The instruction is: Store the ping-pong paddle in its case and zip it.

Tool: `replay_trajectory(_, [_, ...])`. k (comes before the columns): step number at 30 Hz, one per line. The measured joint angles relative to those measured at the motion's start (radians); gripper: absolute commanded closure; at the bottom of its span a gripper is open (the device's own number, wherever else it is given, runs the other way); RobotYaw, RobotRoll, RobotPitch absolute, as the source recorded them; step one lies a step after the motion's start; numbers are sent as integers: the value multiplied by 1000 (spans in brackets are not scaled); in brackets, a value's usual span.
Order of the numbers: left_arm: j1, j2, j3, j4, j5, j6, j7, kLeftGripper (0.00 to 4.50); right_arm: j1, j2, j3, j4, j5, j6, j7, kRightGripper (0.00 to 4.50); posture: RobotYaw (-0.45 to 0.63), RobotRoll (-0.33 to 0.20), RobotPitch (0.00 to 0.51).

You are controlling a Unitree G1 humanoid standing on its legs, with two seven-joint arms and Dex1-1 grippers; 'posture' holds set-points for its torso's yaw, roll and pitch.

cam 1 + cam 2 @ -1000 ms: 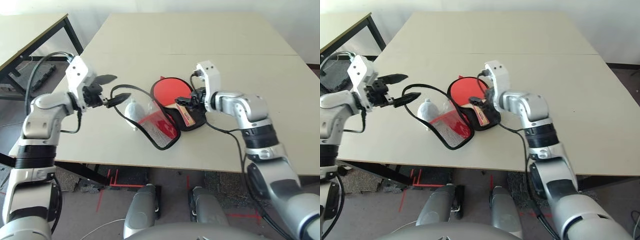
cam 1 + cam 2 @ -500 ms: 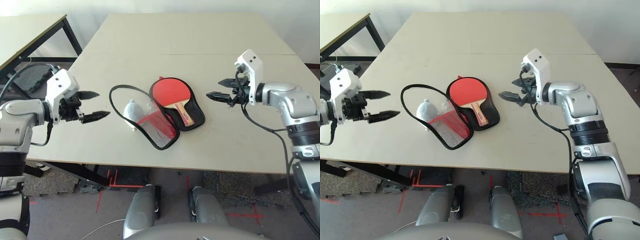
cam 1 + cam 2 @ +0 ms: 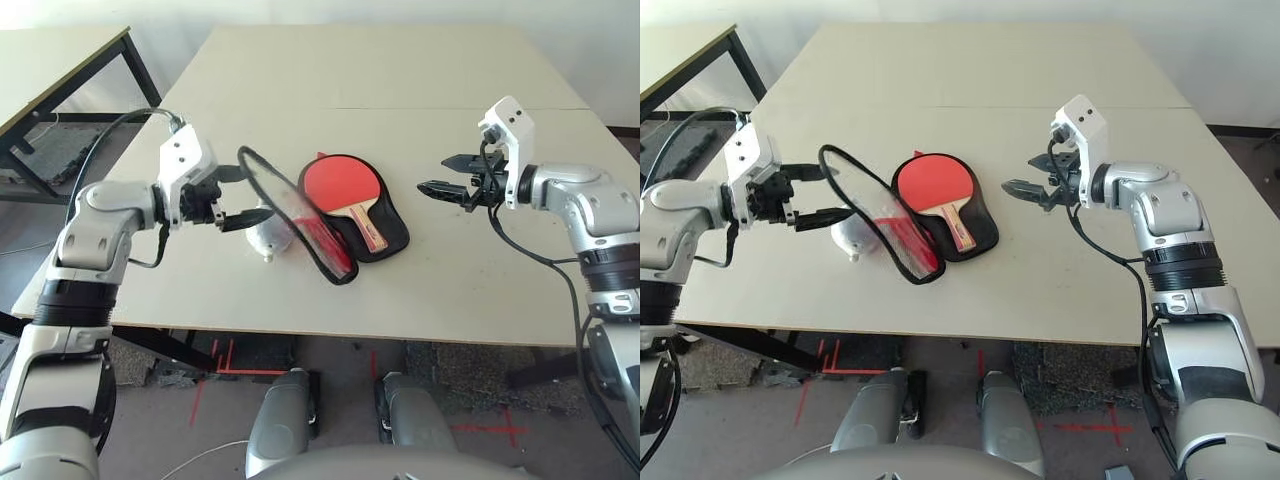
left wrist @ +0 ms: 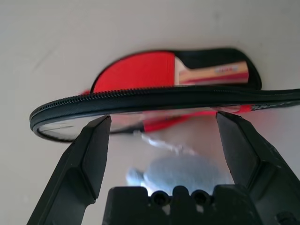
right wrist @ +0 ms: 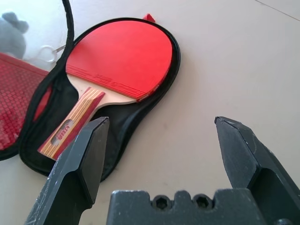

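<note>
I see the ping-pong paddle (image 3: 345, 190) lying mid-tabletop (image 3: 400, 90) in the open case (image 3: 385, 235), handle toward the near edge, red head far. Bare surface surrounds my released right pincer (image 3: 440, 185). My released left pincer (image 3: 245, 195) is beside the raised flap's rim (image 4: 154, 96).

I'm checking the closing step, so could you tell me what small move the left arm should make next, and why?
Probably push the raised flap over onto the ping-pong paddle: the paddle already lies in the case's lower half, and the open left gripper sits beside the standing flap.
</note>
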Motion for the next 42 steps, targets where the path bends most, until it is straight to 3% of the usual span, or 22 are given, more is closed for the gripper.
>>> replay_trajectory(12, [-206, -335, -70, 260, 93, -136, 193, 0, 36, 32, -8, -58, 6, 66, -37, 21, 65, 0, 77])
replay_trajectory(18, [-284, -453, -91, 475, 144, -246, 256, 0, 61, 40, -21, -86, 102, 255, -24, 21, 57, 0, 87])
replay_trajectory(26, [-273, -426, -88, 493, 153, -269, 210, 0, 120, 62, -67, -95, 183, 372, -36, 21, 70, 0, 93])
replay_trajectory(42, [11, -187, -42, 38, 12, 8, 40, 0, 158, 164, -95, 38, 220, 369, -73, 21, 142, 0, 97])
